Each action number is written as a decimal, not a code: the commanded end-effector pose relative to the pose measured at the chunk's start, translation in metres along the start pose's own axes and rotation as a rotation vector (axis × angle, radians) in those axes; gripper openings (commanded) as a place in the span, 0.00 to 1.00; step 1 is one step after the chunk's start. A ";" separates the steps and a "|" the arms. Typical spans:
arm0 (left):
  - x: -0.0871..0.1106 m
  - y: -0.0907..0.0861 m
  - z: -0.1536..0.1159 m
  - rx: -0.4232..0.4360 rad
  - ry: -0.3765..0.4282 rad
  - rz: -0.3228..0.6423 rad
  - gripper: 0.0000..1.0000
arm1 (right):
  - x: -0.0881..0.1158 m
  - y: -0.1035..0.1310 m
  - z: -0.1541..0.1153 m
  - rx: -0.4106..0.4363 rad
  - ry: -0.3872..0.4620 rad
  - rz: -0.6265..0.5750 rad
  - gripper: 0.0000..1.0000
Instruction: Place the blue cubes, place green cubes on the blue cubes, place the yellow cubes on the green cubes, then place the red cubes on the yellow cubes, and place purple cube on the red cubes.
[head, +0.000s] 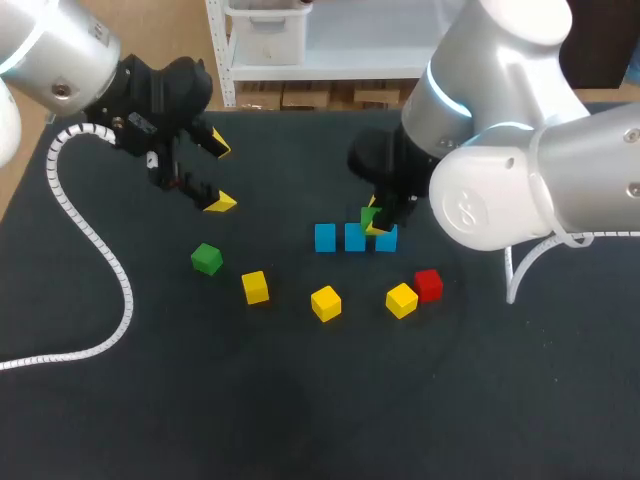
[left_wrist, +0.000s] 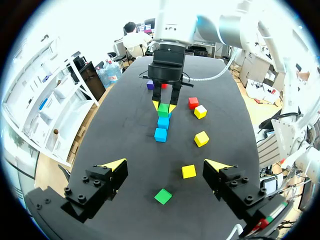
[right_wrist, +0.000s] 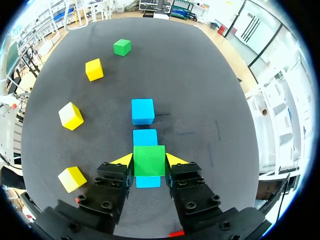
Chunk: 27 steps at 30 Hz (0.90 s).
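Right gripper (right_wrist: 149, 161) clamped the green cube (right_wrist: 149, 154) just above the row of blue cubes (right_wrist: 142, 111) — if released off-centre it could tip off or nudge them apart. Left gripper (left_wrist: 166, 165) hung open and empty, well apart.

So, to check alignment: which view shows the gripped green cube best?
Right wrist view: the green cube sits large between the right gripper's tips, above a blue cube. The left wrist view shows it small and distant; the head view, partly hidden by the right arm.
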<state>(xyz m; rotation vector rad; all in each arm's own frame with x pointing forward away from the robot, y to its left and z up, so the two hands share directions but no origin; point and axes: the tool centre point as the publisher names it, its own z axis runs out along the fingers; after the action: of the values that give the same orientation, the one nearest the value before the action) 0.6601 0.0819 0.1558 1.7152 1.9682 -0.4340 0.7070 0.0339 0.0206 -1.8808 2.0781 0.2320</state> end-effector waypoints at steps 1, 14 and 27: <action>0.000 0.001 0.000 0.002 -0.001 0.002 1.00 | 0.000 -0.001 0.001 -0.005 -0.004 0.000 0.00; 0.000 0.001 0.000 0.002 -0.001 0.002 1.00 | 0.001 -0.001 0.002 -0.009 -0.003 0.000 0.01; 0.000 0.001 0.000 0.002 -0.001 0.002 1.00 | 0.000 -0.001 0.002 -0.013 -0.004 -0.005 0.16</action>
<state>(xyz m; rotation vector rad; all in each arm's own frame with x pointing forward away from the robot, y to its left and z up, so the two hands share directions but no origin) 0.6601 0.0819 0.1558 1.7151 1.9682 -0.4340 0.7071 0.0343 0.0185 -1.8882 2.0747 0.2417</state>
